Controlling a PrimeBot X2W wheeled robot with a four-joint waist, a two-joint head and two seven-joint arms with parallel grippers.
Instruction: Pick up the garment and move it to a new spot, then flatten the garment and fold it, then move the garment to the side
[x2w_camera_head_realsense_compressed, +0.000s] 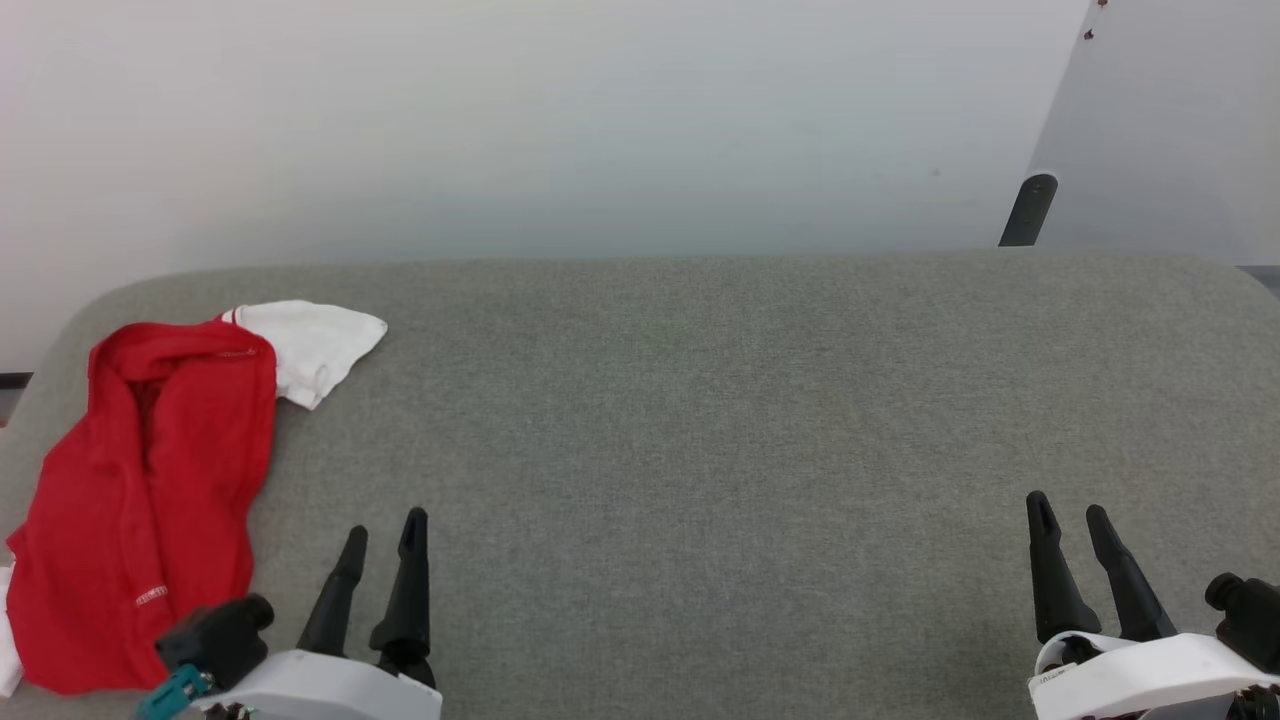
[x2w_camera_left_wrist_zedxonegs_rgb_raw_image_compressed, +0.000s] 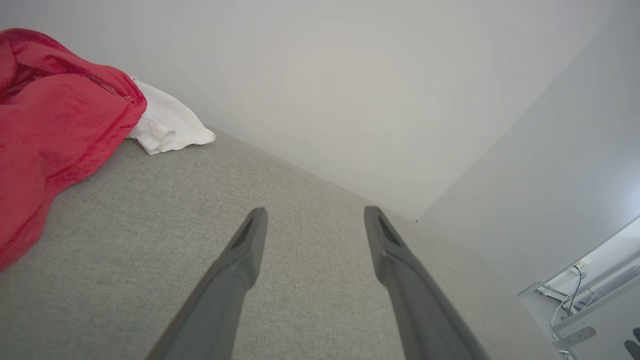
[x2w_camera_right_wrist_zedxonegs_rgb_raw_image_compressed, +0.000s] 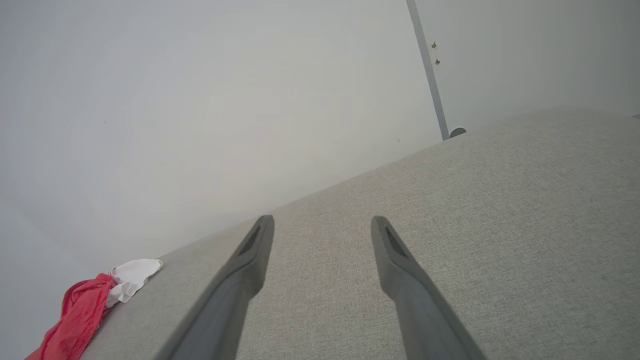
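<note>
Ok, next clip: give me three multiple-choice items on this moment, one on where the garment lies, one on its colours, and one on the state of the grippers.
1. Where does the garment lie on the grey surface?
A. At the robot's left end
B. In the middle
C. At the robot's right end

2. Which colours does the garment show?
A. Blue and yellow
B. Red and white
C. All black

3. How do the left gripper and right gripper stand?
A. Both shut on the garment
B. Left shut on the garment, right open
C. Both open, holding nothing

Answers:
1 A: the head view shows it bunched at the surface's left end.
2 B: it has a red body with a white sleeve panel.
3 C: in each wrist view the fingers stand apart over bare fabric.
</note>
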